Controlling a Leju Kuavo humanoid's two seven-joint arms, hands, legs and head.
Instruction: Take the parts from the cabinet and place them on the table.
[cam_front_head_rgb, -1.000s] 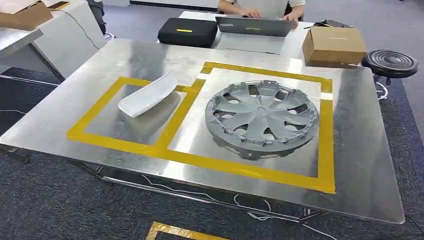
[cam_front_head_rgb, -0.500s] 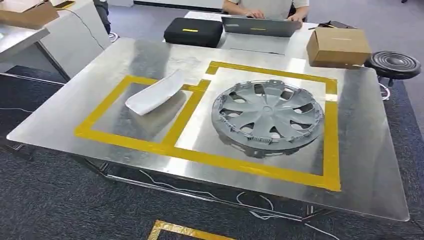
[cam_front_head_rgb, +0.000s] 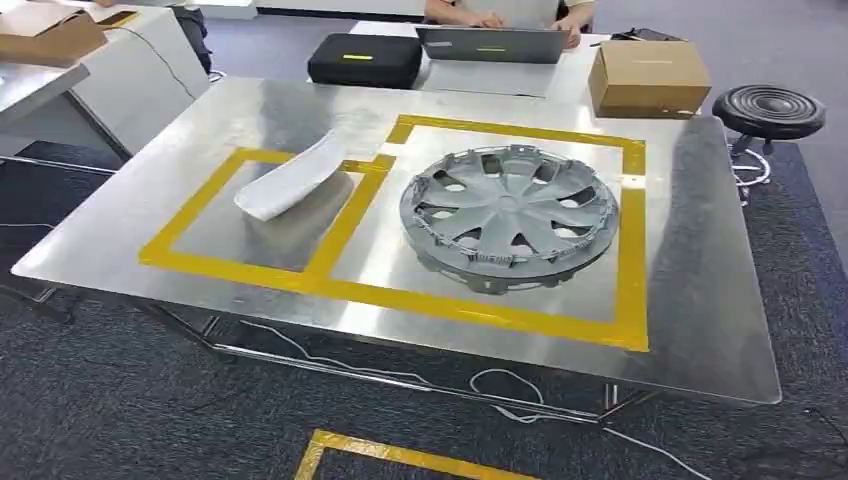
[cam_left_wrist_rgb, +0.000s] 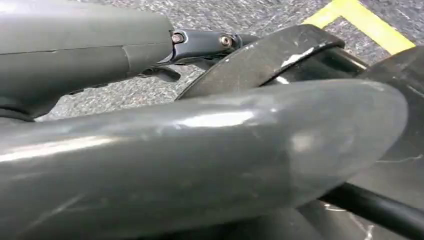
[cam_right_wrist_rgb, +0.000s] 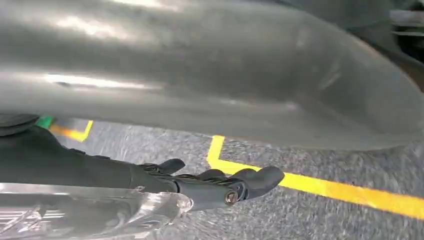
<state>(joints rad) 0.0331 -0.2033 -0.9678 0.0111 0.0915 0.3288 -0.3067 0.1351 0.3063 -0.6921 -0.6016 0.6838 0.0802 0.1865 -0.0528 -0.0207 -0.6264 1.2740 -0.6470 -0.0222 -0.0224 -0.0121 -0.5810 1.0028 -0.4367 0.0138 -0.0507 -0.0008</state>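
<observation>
On your far left a brown cardboard box (cam_front_head_rgb: 42, 32) sits on a side table, flaps shut, so you cannot tell what it holds. The main table (cam_front_head_rgb: 700, 300) is a brushed, reflective metal sheet marked with yellow tape (cam_front_head_rgb: 330, 290) into two adjoining rectangles. In the left rectangle lies the white trim part (cam_front_head_rgb: 292, 178), a long, smooth, slightly curved shell, its far end resting over the far tape edge of that rectangle. In the right, larger rectangle the hubcap (cam_front_head_rgb: 508, 215) lies flat: round, matte grey plastic with spokes and cut-outs and a toothed rim.

Beyond the table you see a black zipped case (cam_front_head_rgb: 364, 60), a laptop (cam_front_head_rgb: 492, 44) with a person's hands (cam_front_head_rgb: 470, 18) at it, another closed cardboard box (cam_front_head_rgb: 648, 78), and at the far right a black round stool (cam_front_head_rgb: 768, 108).

Both parts lie well apart from the hands. In the wrist views the left hand (cam_left_wrist_rgb: 200, 42) and the right hand (cam_right_wrist_rgb: 220, 182) hang above grey speckled carpet with yellow floor tape (cam_right_wrist_rgb: 320, 186). The right hand's dark fingers are loosely curled with nothing in them. You cannot tell the left hand's state: only one dark finger shows past its thick grey thumb.
</observation>
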